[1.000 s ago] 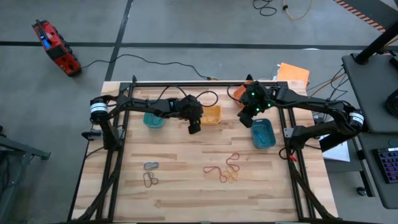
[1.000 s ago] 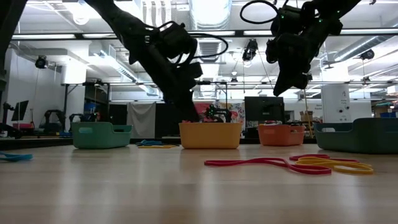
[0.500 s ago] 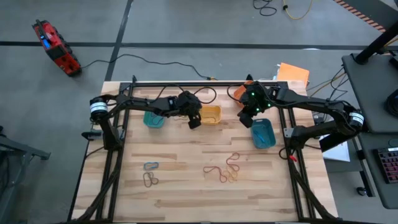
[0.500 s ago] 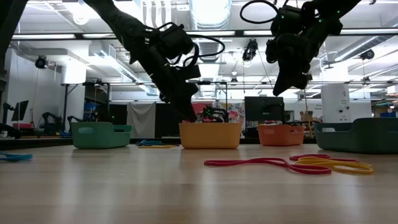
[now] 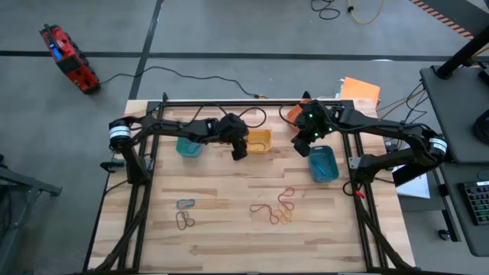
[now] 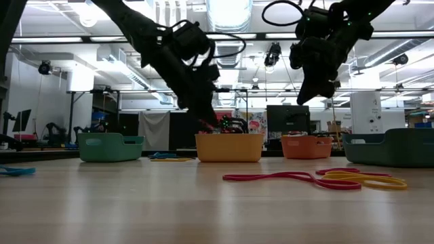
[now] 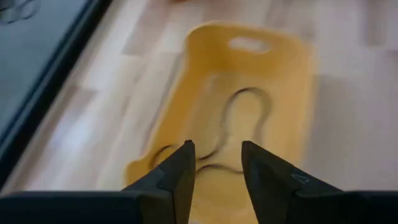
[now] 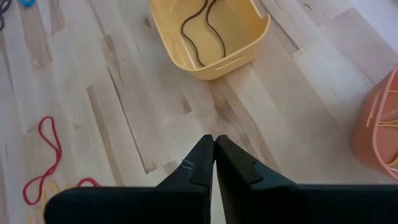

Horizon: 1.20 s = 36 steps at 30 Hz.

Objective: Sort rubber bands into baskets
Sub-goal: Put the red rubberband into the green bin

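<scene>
The left gripper (image 7: 214, 171) is held above the yellow basket (image 7: 205, 81) near the table's (image 5: 229, 229) far edge, fingers parted and empty, with a dark rubber band (image 7: 239, 127) lying inside. The right gripper (image 8: 214, 155) hangs closed and empty beside the orange basket (image 8: 379, 124). Should the left fingers be lowered again, the band could be snagged and dragged back out, while the red and yellow bands (image 5: 276, 208) remain unsorted mid-table.

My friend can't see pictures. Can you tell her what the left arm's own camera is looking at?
The left pincer hangs open and empty over a yellow oblong plastic basket that stands on the pale wooden table. A thin dark rubber band lies curled on the basket's floor.
</scene>
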Each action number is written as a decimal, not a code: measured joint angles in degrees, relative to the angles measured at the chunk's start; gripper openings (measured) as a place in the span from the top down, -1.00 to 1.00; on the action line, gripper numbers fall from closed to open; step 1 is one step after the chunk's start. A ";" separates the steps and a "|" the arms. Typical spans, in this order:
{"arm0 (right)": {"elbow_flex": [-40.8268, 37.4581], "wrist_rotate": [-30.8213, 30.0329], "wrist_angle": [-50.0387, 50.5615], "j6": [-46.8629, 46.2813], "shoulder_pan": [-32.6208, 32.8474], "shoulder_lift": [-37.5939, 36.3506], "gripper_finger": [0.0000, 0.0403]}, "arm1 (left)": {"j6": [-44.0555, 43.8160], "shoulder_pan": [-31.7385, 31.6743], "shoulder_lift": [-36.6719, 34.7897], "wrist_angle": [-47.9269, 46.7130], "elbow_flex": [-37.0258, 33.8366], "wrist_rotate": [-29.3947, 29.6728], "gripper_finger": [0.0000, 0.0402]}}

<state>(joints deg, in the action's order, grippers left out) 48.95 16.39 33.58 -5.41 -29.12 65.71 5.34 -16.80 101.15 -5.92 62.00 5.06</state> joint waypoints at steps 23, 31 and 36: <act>-0.33 -6.78 -0.04 -9.49 12.21 0.00 0.95 | 2.10 12.56 -21.25 -21.47 -2.41 -7.76 0.41; 0.46 -11.95 0.04 -10.56 19.10 0.00 0.95 | -0.86 14.77 -32.57 -7.49 -13.15 -7.38 0.41; 1.25 -12.05 0.29 -10.67 21.51 0.00 0.95 | -4.57 14.74 -37.68 -2.52 -18.86 -7.07 0.41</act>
<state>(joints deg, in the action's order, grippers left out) 50.20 4.35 33.87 -16.08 -7.61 65.71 0.78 -2.07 63.47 -8.44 43.13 -2.01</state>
